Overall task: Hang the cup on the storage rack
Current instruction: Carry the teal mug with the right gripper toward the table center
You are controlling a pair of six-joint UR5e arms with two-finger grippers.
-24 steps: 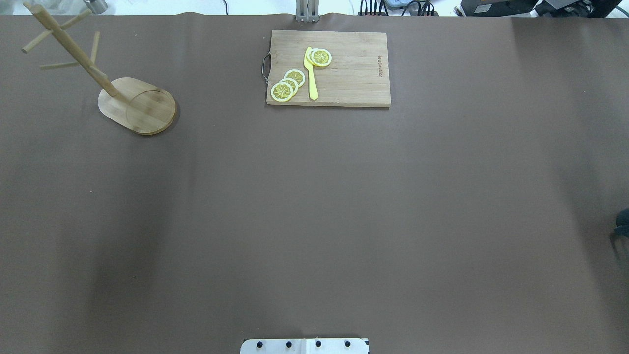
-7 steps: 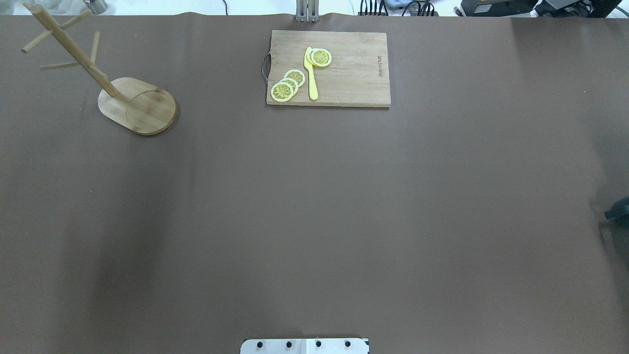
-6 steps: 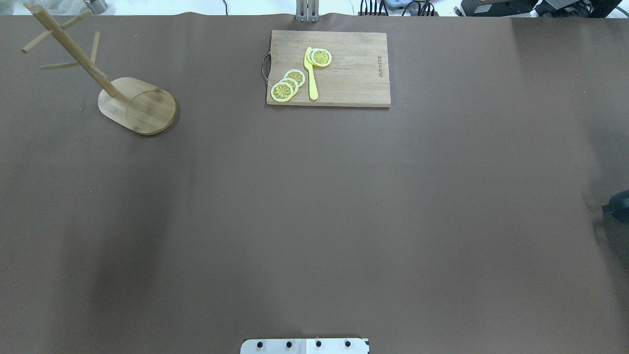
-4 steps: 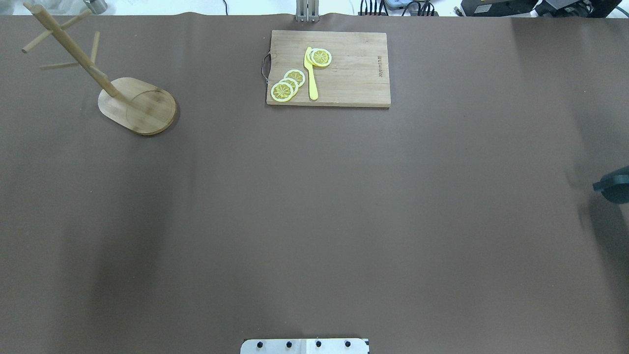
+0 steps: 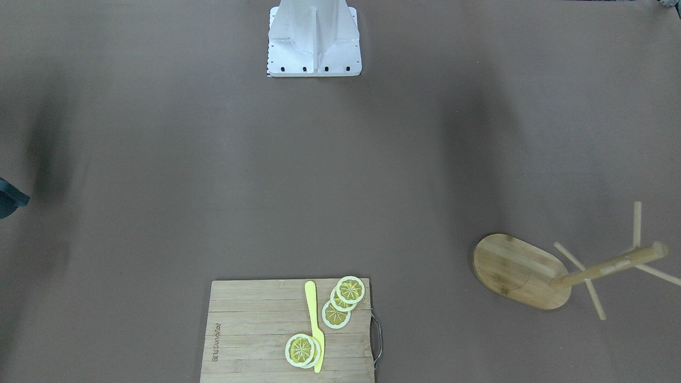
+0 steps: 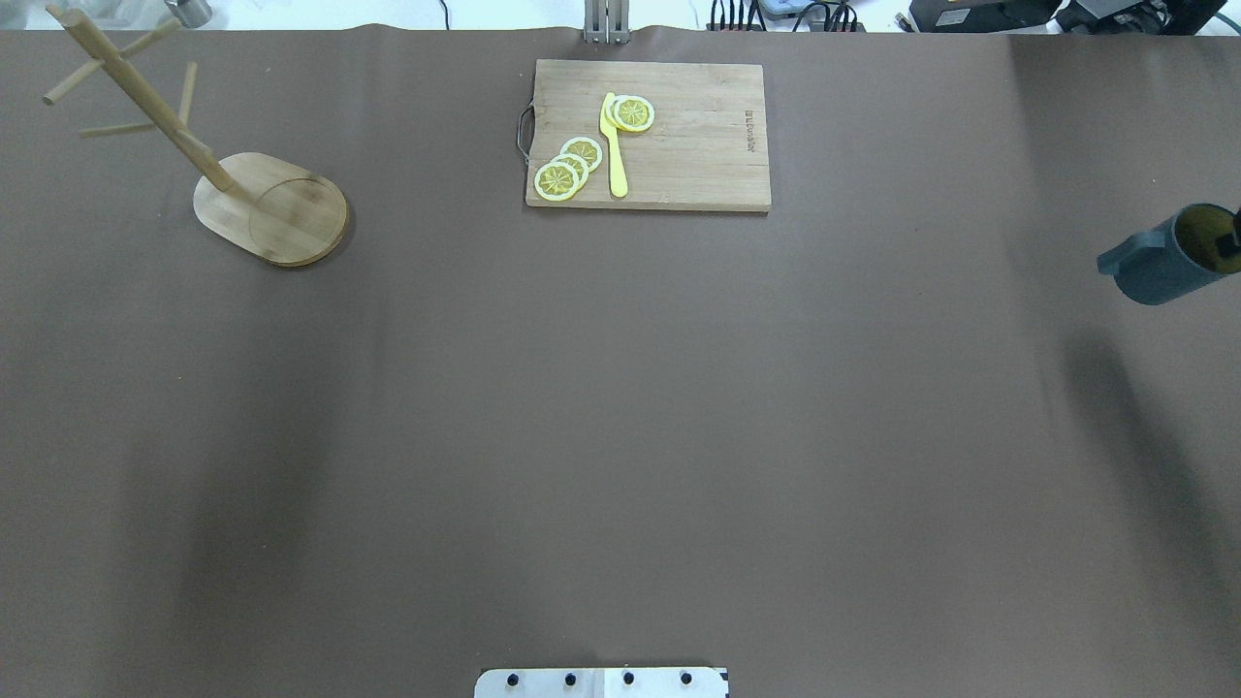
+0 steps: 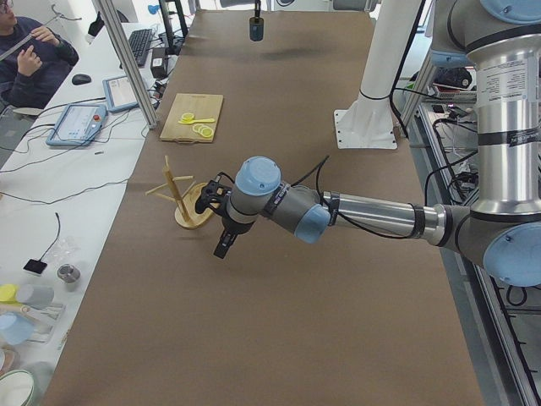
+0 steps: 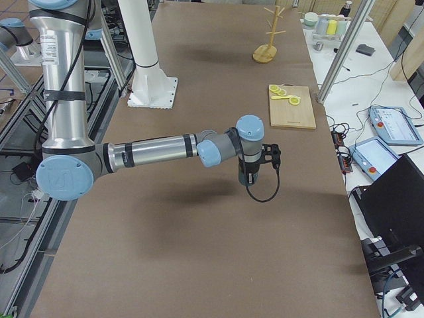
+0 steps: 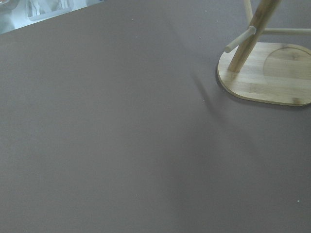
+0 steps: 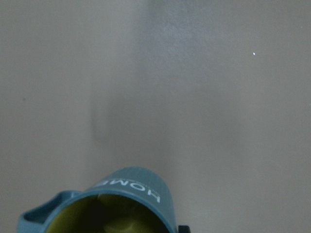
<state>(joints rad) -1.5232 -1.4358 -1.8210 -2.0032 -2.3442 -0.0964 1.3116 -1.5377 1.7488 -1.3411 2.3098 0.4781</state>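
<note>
The blue-grey cup (image 6: 1159,267) hangs in the air at the table's far right edge, yellow-olive inside, handle toward the middle. It also shows in the right wrist view (image 10: 131,194), the front view (image 5: 8,199) and far off in the left view (image 7: 256,28). My right gripper (image 6: 1232,236) is shut on its rim, one finger inside. The bamboo storage rack (image 6: 281,208) stands empty at the far left, also in the left wrist view (image 9: 272,73). My left gripper (image 7: 224,245) hovers near the rack; I cannot tell whether it is open or shut.
A slatted cutting board (image 6: 698,145) with lemon slices (image 6: 567,167) and a yellow knife (image 6: 614,145) lies at the far middle edge. The robot's white base (image 6: 601,682) is at the near middle edge. Brown mat covers the table.
The cup has come further into the overhead view at the right edge, moving away from the robot and slightly toward the middle. The rack and board have not moved.
</note>
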